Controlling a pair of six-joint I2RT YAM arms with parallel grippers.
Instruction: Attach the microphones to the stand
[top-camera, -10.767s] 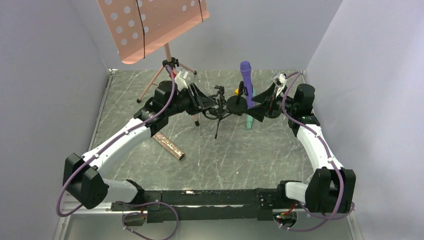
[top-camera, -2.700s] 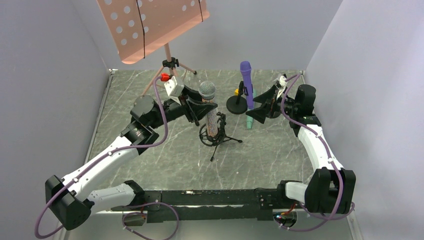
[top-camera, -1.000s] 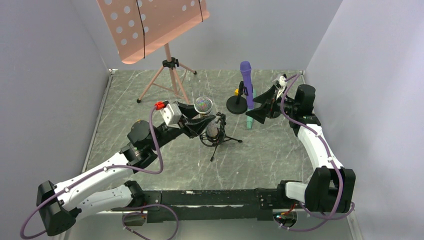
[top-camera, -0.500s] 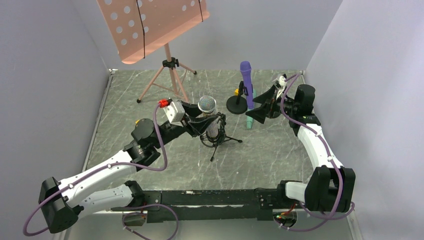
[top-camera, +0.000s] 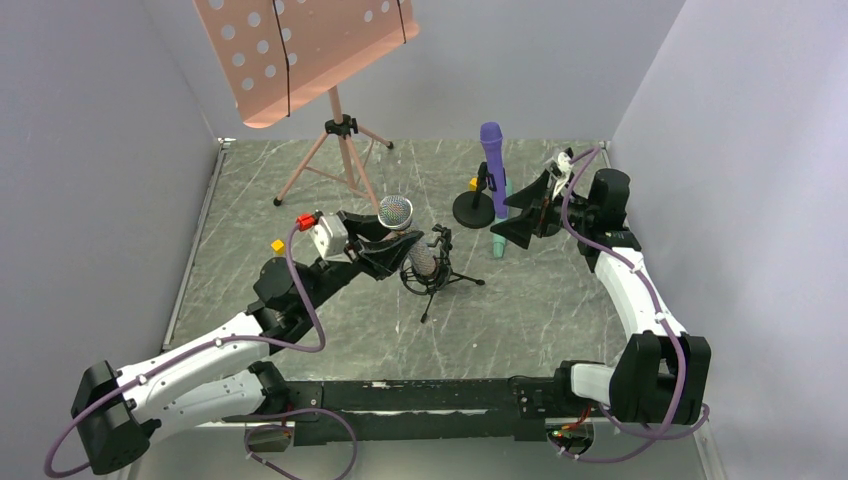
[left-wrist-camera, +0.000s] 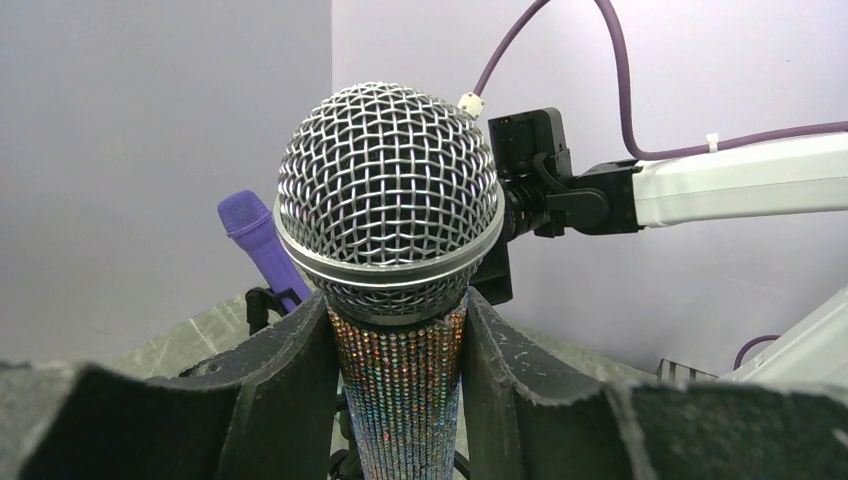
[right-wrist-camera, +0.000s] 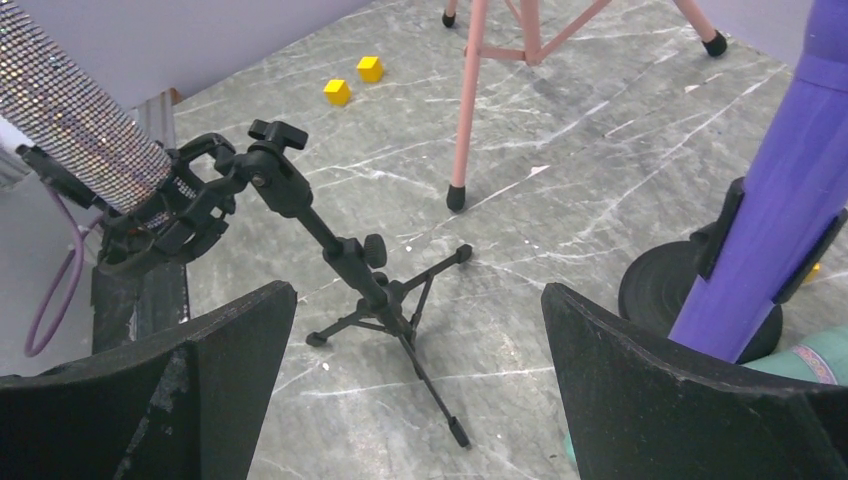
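"Three microphones to mount, so where is the glittery microphone (left-wrist-camera: 388, 200)?"

"Clamped between the fingers of the left gripper (left-wrist-camera: 400, 385), just under its mesh head, upright with a slight lean. Below the fingers the glittery body runs down into the clip (right-wrist-camera: 180, 215) of the tripod stand (right-wrist-camera: 345, 255)."

"Fully seated?"

"I cannot tell. The right wrist view shows the lower end inside the clip, but not how deep it sits."

"Then what could go wrong?"

"Letting go too early. If the body is only resting there, that heavy head would probably tip it out as soon as the fingers part. The stand also looks light on thin legs, so any sideways pull from the gripper while it grips could topple stand and microphone together."

"And the right gripper (right-wrist-camera: 415, 335)?"

"Its jaws are spread wide and hold nothing. The purple microphone (right-wrist-camera: 790, 190) stands in the round-base stand (top-camera: 472, 209) just ahead of it, off to its own camera's right. The mint-green microphone (top-camera: 497, 243) lies on the table (top-camera: 300, 300) close beneath that same finger."

"Any risk on that side?"

"A careless sweep could knock the purple one over or roll the green one out of easy reach. I would keep that arm clear of the tripod until the glittery one is secure."
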